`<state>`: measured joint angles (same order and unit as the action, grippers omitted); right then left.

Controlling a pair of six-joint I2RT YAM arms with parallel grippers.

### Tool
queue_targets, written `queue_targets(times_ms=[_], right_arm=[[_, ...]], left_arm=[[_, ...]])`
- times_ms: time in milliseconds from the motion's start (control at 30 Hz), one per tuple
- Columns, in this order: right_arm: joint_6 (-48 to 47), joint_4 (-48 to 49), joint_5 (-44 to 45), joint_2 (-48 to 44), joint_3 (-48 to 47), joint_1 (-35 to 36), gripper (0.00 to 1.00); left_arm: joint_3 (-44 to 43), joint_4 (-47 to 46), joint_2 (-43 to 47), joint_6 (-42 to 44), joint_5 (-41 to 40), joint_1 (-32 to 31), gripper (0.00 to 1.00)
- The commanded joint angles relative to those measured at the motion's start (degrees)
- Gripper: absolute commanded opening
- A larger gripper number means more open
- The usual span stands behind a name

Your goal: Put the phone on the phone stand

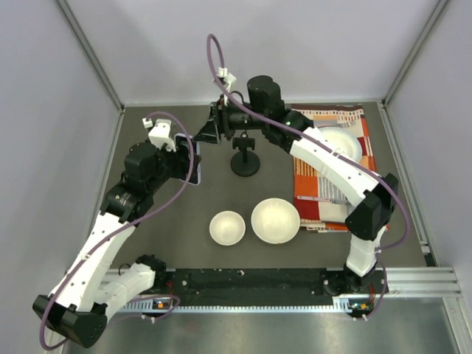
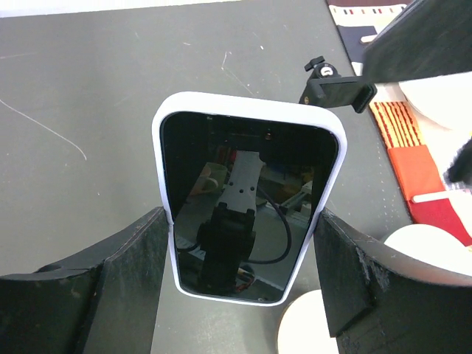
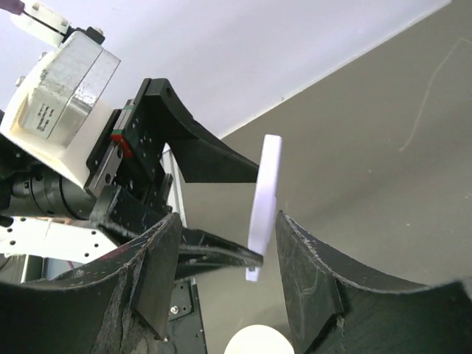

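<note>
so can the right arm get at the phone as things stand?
Probably yes. The left end effector grips the phone by its long sides, upper half left bare, and the right end effector is open with the phone's edge lined up in its gap. Nothing shows between them.

pale lavender walls [image 1: 332, 44] enclose a dark grey table [image 1: 192, 247].

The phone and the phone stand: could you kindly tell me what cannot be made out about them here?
Top external: the left gripper covers most of the phone; only its ends and right side show.
Left wrist: the phone stand shows only its clamp; the phone hides post and base.
Right wrist: the phone is edge-on, screen unseen; whether the right gripper touches it is unclear; the stand is out of frame.
</note>
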<state>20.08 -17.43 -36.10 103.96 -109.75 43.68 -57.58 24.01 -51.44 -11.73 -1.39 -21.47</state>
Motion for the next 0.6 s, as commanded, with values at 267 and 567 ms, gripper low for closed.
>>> queue_targets(times_ms=[267,567], right_arm=[[-1.97,-1.91,4.90,4.93,-5.56,4.04,0.48],[-2.58,-1.99,5.16,6.78,-7.05,5.19,0.38]], left_arm=[[-0.07,-5.11,4.59,1.27,-0.55,-2.17,0.00],[-2.09,-4.76,4.16,1.00,0.07,-2.17,0.00]])
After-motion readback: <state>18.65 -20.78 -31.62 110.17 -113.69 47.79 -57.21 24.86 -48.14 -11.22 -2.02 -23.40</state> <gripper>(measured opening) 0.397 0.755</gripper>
